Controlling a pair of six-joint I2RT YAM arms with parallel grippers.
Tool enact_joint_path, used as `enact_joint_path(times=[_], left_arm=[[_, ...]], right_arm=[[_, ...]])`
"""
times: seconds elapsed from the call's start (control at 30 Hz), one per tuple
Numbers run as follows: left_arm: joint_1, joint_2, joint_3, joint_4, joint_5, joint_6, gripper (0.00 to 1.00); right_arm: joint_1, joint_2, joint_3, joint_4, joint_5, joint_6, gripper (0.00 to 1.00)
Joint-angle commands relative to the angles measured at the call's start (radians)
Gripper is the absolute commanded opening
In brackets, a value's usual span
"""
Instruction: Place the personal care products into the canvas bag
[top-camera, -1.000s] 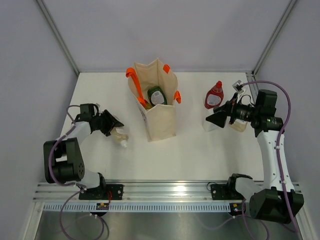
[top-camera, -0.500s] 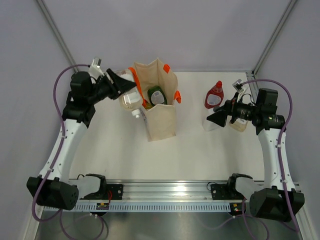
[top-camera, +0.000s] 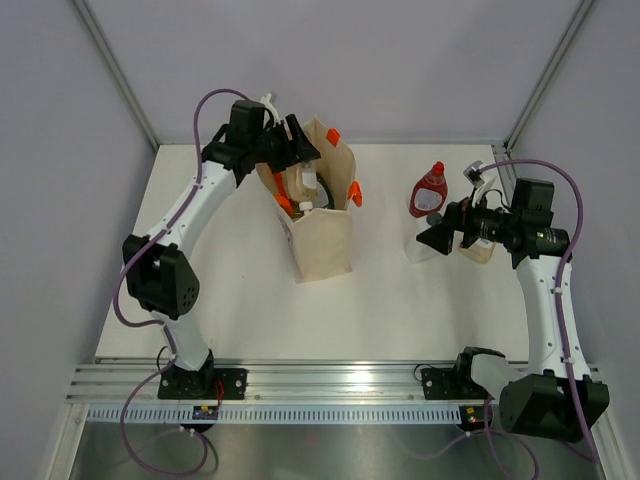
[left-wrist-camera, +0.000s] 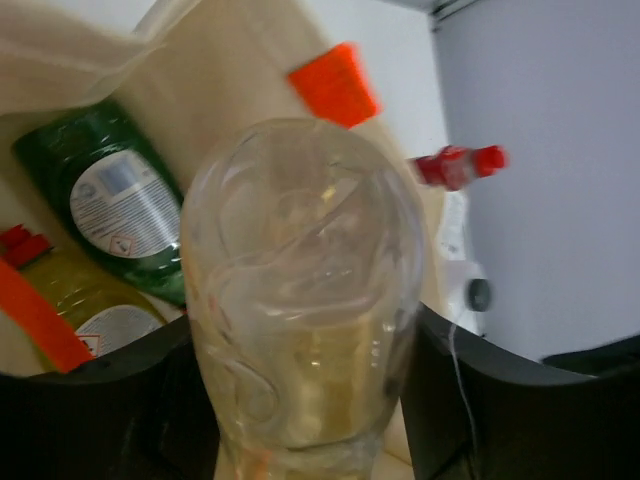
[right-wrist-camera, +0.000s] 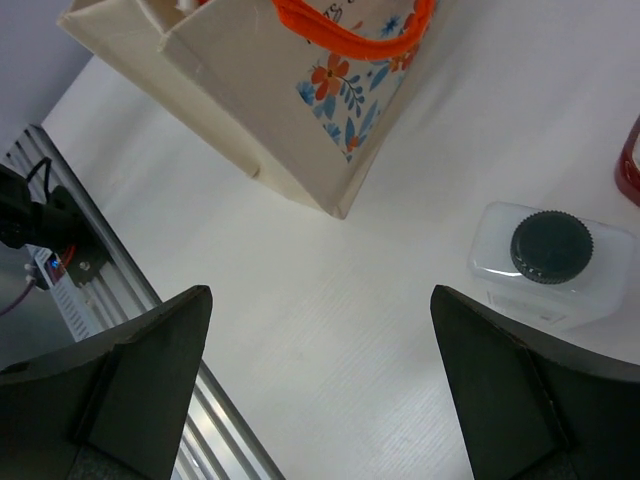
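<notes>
The canvas bag (top-camera: 322, 235) stands upright mid-table with orange handles (top-camera: 354, 193). My left gripper (top-camera: 291, 143) is opening to let go of a clear pale bottle (top-camera: 301, 182) over the bag's open mouth. In the left wrist view the pale bottle (left-wrist-camera: 300, 290) sits between my fingers (left-wrist-camera: 100, 410), above a dark green bottle (left-wrist-camera: 112, 195) and a yellow-green bottle (left-wrist-camera: 95, 300) inside the bag. A red bottle (top-camera: 428, 190) and a white bottle with a grey cap (right-wrist-camera: 550, 250) stand right of the bag. My right gripper (top-camera: 428, 238) is open and empty just above the white bottle.
A pale beige item (top-camera: 479, 251) lies partly hidden under my right wrist. The bag's floral print (right-wrist-camera: 350, 95) faces the right gripper. The metal rail (top-camera: 330, 385) runs along the table's near edge. Grey walls close in the back and both sides.
My left arm lifted the pale bottle off the table at the left and swung it up and right over the bag's mouth. The right arm barely moved.
</notes>
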Motion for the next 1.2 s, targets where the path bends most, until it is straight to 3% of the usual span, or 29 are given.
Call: enact_joint_path(times=[0.0, 0.03, 0.1, 0.33, 0.43, 0.63, 0.67, 0.8, 0.97, 1.17], left_arm=[[-0.015, -0.022, 0.039, 0.044, -0.059, 0.073, 0.71], [-0.021, -0.027, 0.039, 0.039, -0.073, 0.101, 0.87], [-0.035, -0.034, 0.039, 0.038, -0.101, 0.122, 0.99], [-0.036, -0.119, 0.027, 0.013, -0.119, 0.231, 0.99], [-0.036, -0.226, -0.014, 0.010, -0.166, 0.305, 0.99], [-0.035, -0.556, -0.270, -0.004, -0.331, 0.406, 0.99], [-0.035, -0.606, -0.321, 0.002, -0.361, 0.406, 0.99], [-0.033, -0.835, -0.629, 0.070, -0.377, 0.370, 0.99], [-0.033, -1.033, -0.791, 0.025, -0.372, 0.285, 0.99], [-0.033, -1.162, -0.904, -0.045, -0.372, 0.242, 0.99]], right_arm=[[-0.005, 0.019, 0.029, -0.040, 0.081, -0.112, 1.00], [-0.005, 0.024, 0.030, -0.043, 0.096, -0.152, 0.99], [-0.005, 0.048, 0.047, -0.065, 0.131, -0.189, 0.99], [0.006, 0.145, 0.095, -0.065, 0.211, -0.149, 0.99], [0.012, 0.131, 0.070, -0.013, 0.263, -0.117, 1.00], [0.049, 0.078, -0.045, 0.158, 0.470, -0.003, 1.00], [0.085, 0.071, -0.069, 0.187, 0.559, 0.008, 1.00], [0.205, 0.100, -0.108, 0.239, 0.740, 0.075, 0.99], [0.241, 0.122, -0.152, 0.380, 0.820, 0.138, 0.99], [0.248, 0.147, -0.117, 0.364, 0.889, 0.061, 1.00]])
